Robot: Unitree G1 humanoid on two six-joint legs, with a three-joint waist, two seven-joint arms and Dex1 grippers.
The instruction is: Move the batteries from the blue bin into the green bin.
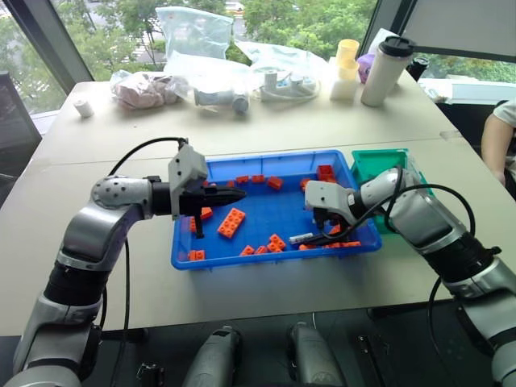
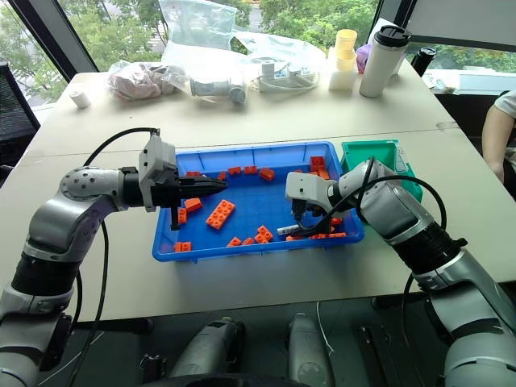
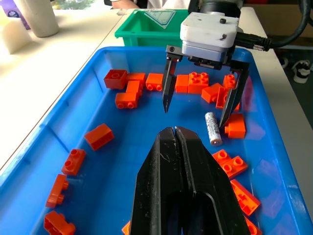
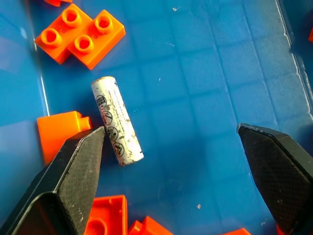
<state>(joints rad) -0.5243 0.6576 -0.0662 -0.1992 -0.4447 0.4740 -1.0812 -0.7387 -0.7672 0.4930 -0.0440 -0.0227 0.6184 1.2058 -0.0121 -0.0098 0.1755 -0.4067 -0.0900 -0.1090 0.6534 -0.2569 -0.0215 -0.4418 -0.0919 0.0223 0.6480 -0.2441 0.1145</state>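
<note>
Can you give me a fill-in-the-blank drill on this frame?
1. The battery lies on the floor of the ____ bin.
2. The right end effector hangs above it with its fingers ____.
3. The left end effector has its fingers ____.
4. The toy bricks around it are ____.

Missing words: blue; open; shut; orange
</note>
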